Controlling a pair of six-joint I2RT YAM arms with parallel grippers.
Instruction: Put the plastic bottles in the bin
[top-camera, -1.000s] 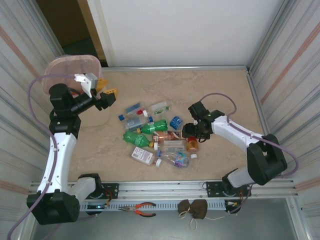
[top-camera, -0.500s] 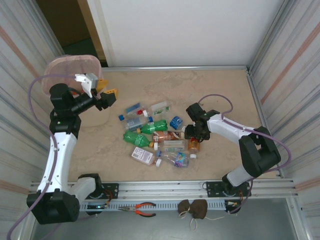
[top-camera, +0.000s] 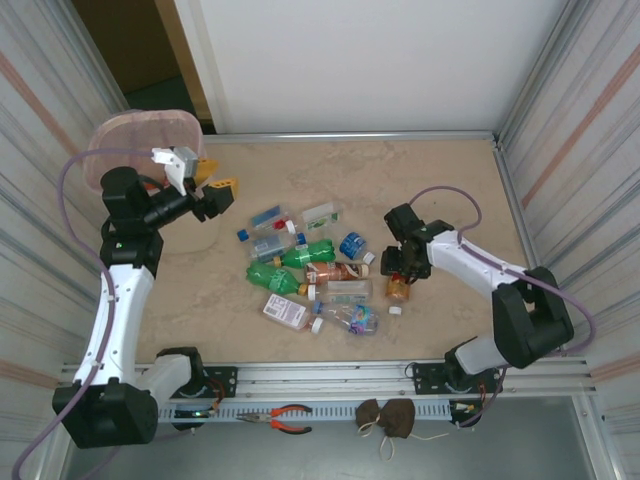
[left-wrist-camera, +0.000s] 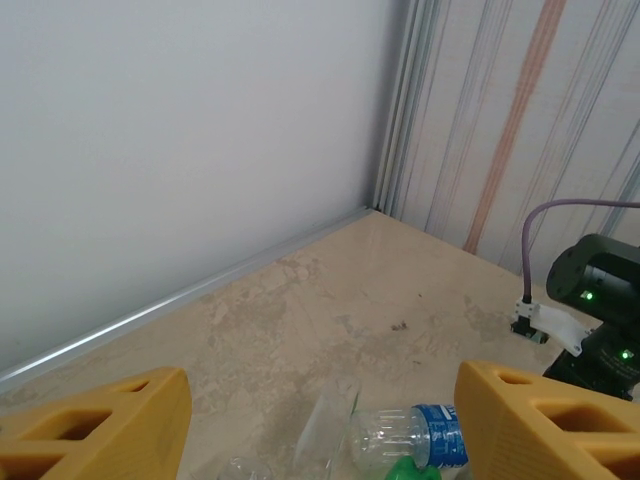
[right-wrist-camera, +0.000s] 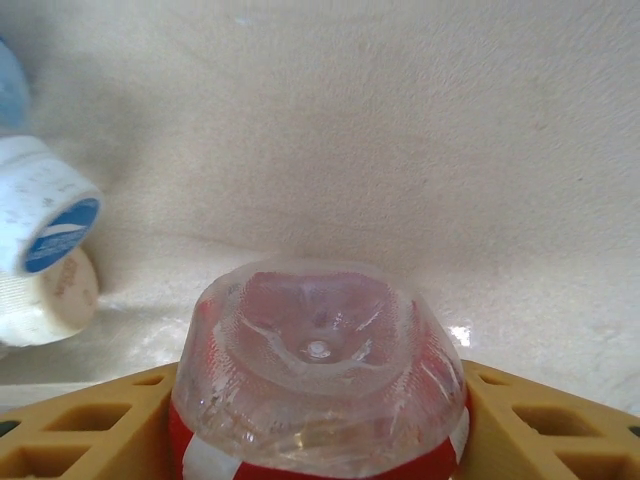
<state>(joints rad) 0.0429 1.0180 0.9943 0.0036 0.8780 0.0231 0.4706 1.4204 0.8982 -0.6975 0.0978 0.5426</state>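
Standing here looking at it: big beige marbled table with walls all round, and the pink see-through bin sits way off in the far left corner, upright. The left arm reaches up that side, and the left gripper hangs in the air just to the right of the bin, yellow fingers spread wide with nothing between them. From its wrist camera you look down past the fingers at a clear bottle with a blue label lying on the table. The pile of plastic bottles is in the middle of the table, well apart from the bin, all lying on their sides in a loose heap: two green ones, some clear ones, a flat one with a red and white label at the near edge. The right arm comes in low from the right, and the right gripper is down at the right edge of the heap, pinching an orange-brown bottle with a red label; the wrist view looks at the bottle's bottom end, with a finger touching it on each side. Small stuff: a white cap with a blue mark and a cream cap sit just left of that bottle.
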